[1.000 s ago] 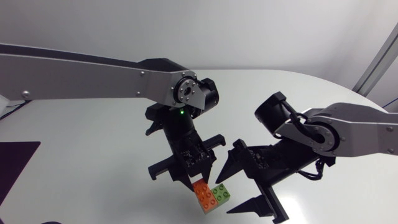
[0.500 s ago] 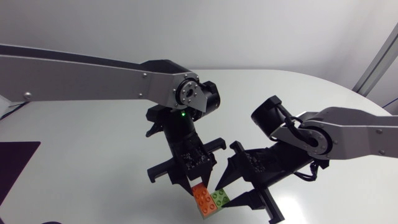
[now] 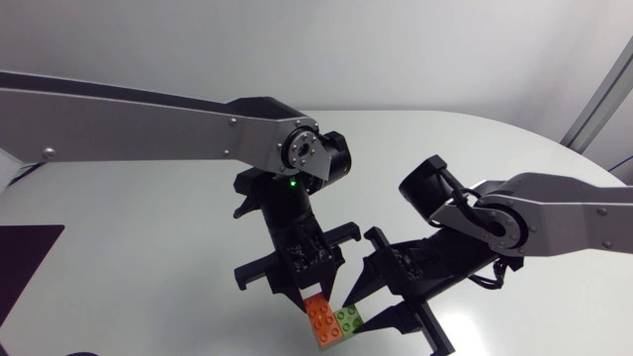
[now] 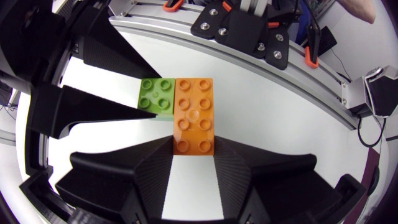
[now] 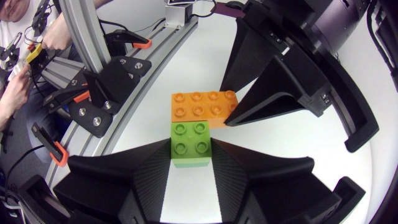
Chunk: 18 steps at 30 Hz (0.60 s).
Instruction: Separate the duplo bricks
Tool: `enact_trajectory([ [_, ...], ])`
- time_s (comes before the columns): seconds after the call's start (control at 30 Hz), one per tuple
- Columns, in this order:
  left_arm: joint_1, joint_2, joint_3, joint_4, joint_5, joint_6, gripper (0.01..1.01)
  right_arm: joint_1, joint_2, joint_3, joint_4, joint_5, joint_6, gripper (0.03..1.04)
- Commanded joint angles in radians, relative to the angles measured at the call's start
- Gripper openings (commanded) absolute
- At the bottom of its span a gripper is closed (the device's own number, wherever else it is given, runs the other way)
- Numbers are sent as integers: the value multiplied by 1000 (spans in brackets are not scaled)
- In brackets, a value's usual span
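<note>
Toward near edge of desk (image 3: 148,227), our left gripper (image 4: 194,152) clamps orange brick (image 4: 195,115), right gripper (image 5: 190,152) clamps green brick (image 5: 191,140), opposed for pulling apart.

The left arm (image 3: 129,114) is extended from the left edge across the table. Its wrist is turned downward, so the left gripper (image 3: 316,295) is pointed at the surface. Its fingers (image 4: 140,171) are pressed against both sides of the orange brick (image 4: 194,115). The right arm (image 3: 574,213) is stretched in from the right edge and bent at its black joint. The right gripper (image 3: 358,309) is held low and aimed toward the left one. Its fingers (image 5: 146,168) are clamped on the green brick (image 5: 191,143) from two sides. The two grippers are set roughly at a right angle, with their tips close together.
</note>
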Motion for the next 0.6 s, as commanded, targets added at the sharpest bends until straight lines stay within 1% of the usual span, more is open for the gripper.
enact_trajectory([
  [0.0, 8, 31, 33, -9, 5, 4, 203, 8, -2, -39, -15, -6, -9, 272],
  [0.23, 10, 54, 46, -11, 13, 4, 203, 5, -37, -63, 3, -16, -14, 266],
  [0.33, 11, 60, 49, -11, 21, 3, 203, 5, -73, -74, 15, -23, 0, 259],
  [0.37, 13, 63, 50, -11, 24, 3, 203, 3, -88, -82, 32, -34, 9, 234],
  [0.57, 19, 78, 73, -28, 38, 0, 203, 2, -134, -112, 81, -29, 43, 233],
])
